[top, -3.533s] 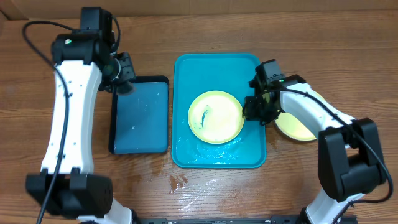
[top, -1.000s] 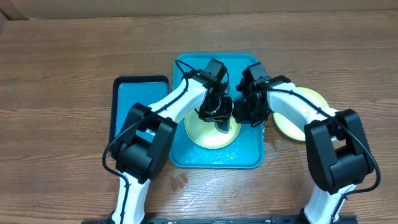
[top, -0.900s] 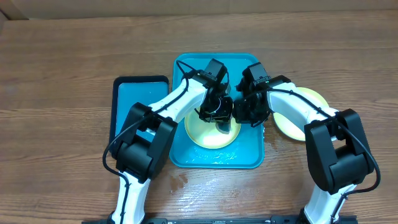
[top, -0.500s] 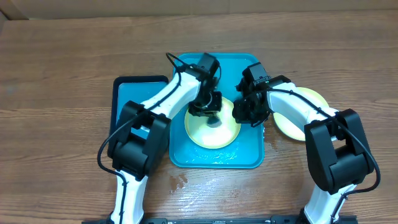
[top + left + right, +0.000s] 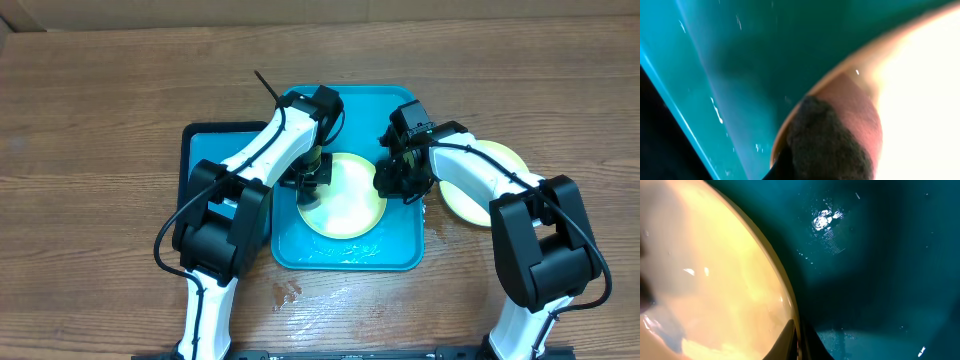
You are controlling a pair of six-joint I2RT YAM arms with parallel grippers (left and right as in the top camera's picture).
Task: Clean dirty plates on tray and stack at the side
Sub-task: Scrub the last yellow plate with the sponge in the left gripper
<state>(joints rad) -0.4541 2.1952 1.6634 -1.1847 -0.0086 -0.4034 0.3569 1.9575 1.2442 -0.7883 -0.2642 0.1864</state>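
Observation:
A yellow-green plate (image 5: pixel 350 205) with a pale centre lies in the teal tray (image 5: pixel 350 110). My left gripper (image 5: pixel 310 188) is at the plate's left rim, shut on a dark fuzzy scrub pad (image 5: pixel 827 137) that presses on the plate (image 5: pixel 920 100) beside the tray floor (image 5: pixel 765 60). My right gripper (image 5: pixel 392 182) is shut on the plate's right rim; its fingers (image 5: pixel 799 340) pinch the plate's edge (image 5: pixel 705 280) over the wet tray (image 5: pixel 880 270). Another yellow-green plate (image 5: pixel 490 205) lies on the table to the right of the tray. No light blue plate shows.
A smaller dark-rimmed blue tray (image 5: pixel 205 160) lies left of the teal tray, partly under my left arm. Water drops (image 5: pixel 285 290) wet the table in front of the teal tray. A cardboard wall runs along the table's far edge.
My left gripper has slid with the scrub pad from the plate's middle to its left rim. The right gripper has kept its hold on the right rim.

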